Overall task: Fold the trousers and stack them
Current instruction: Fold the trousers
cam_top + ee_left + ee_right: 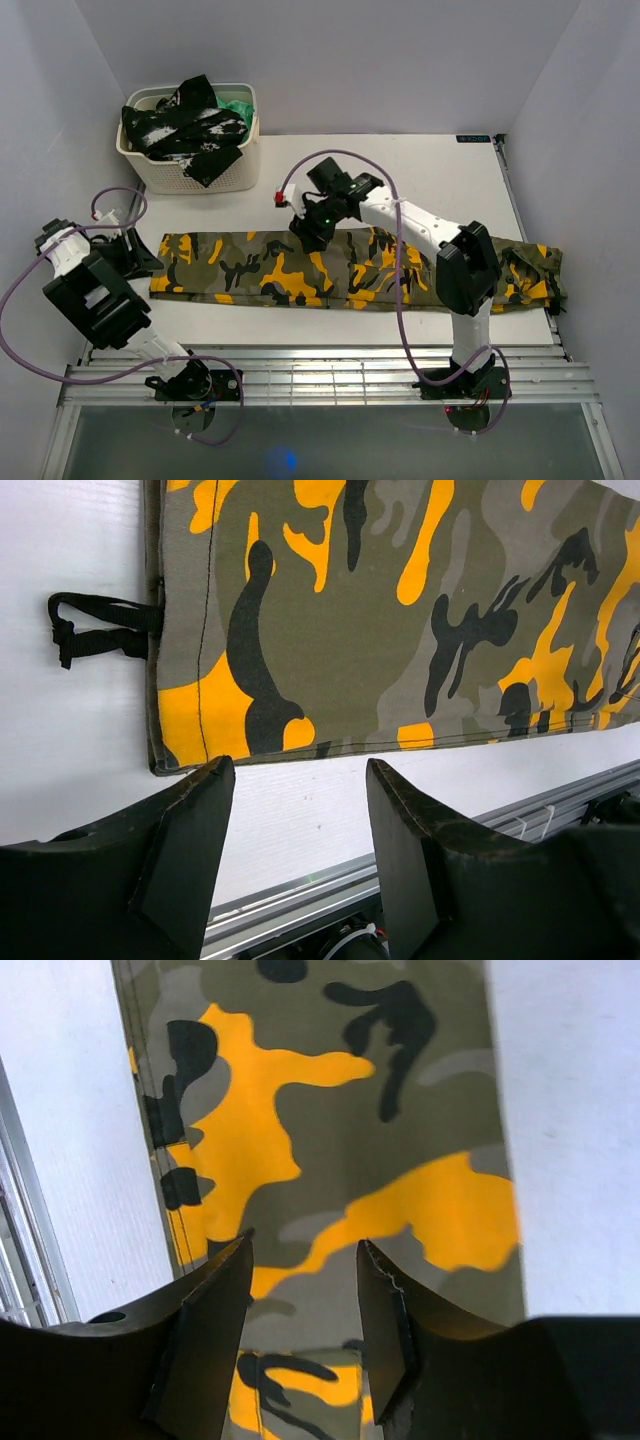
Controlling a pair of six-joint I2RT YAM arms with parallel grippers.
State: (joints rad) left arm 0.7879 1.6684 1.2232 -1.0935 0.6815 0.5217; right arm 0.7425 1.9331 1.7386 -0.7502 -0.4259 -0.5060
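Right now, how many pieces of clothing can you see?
3: the camouflage trousers flat across the table; a black-and-white garment and a green cloth in the basket. More may be hidden underneath.

Left wrist view: trousers [400, 610] run off top & right edges; left hand [300, 770] fingers cut off at btm edge. At left the black strap [100, 630]: join w/ hem not clear. Right wrist view: cloth cut top & btm, right hand [305, 1245] finger bases out of frame. Top view: right arm [420, 225] hides a strip of trousers mid-frame & a part right of centre; both hands' tips too dark/small to make out. Upper left, in the basket [190, 175], mottled garment [185, 130] buries most of the green cloth [238, 105]. Btm ctr a blue blur [285, 460], can't ID.
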